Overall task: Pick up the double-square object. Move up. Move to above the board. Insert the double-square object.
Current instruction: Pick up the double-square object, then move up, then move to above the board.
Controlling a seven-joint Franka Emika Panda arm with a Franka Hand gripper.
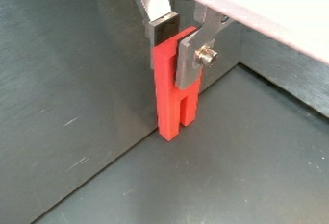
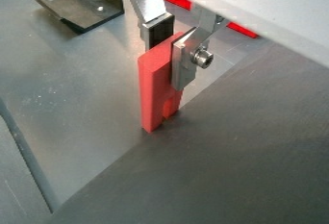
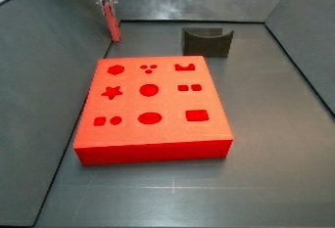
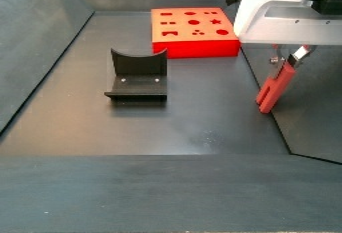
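Beside the wall, gripper [image 1: 178, 43] clamps double-square object [image 1: 174, 98]; board [image 4: 171, 45] — fixture [image 4: 136, 76] well apart.

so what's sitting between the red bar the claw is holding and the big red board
Nothing: only bare grey floor separates the red bar, held upright by the claw, from the board, as a side view shows.

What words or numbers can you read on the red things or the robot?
None: no words, numbers or labels can be read in any view.
The board has only shaped holes: star, circles, squares.
The double-square object, clamped in the gripper, is plain red.
The fixture is plain dark.
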